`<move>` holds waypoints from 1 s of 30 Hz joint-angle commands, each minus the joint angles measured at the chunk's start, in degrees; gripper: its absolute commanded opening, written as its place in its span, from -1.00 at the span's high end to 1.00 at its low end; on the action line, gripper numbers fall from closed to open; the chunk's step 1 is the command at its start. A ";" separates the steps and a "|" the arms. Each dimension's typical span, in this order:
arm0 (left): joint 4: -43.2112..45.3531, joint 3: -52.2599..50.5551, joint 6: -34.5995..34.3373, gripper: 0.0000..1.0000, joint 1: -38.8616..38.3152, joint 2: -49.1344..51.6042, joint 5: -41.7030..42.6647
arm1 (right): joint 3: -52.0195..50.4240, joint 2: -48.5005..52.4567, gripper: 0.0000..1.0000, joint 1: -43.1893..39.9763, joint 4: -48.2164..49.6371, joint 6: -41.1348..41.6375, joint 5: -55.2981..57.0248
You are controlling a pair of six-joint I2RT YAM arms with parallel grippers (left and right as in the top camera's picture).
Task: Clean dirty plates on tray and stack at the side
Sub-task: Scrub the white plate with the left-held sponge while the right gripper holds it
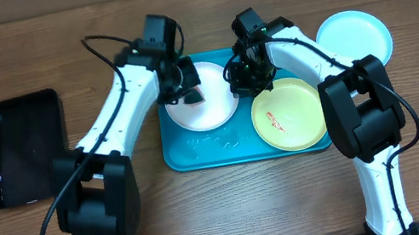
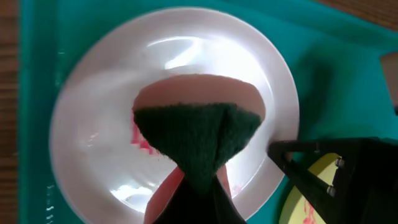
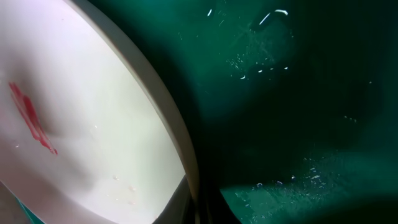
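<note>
The white plate (image 1: 210,109) lies at the left of the turquoise tray (image 1: 206,148). In the left wrist view the white plate (image 2: 93,112) shows red smears. My left gripper (image 1: 188,93) is shut on a dark green sponge (image 2: 199,130), which is held above the plate. My right gripper (image 1: 242,81) is shut on the white plate's right rim (image 3: 177,143). The yellow-green plate (image 1: 287,117) with a red smear lies at the right of the tray. The pale aqua plate (image 1: 353,36) lies on the table off the tray's far right corner.
A smaller black tray (image 1: 25,148) lies on the wooden table at the left. Water droplets show on the turquoise tray's floor (image 3: 298,93). The two arms stand close together over the tray's far edge.
</note>
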 commanded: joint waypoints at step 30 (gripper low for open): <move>3.34 -2.93 -0.70 0.92 8.22 8.20 -2.23 | -1.27 2.40 0.93 0.22 0.50 0.24 3.58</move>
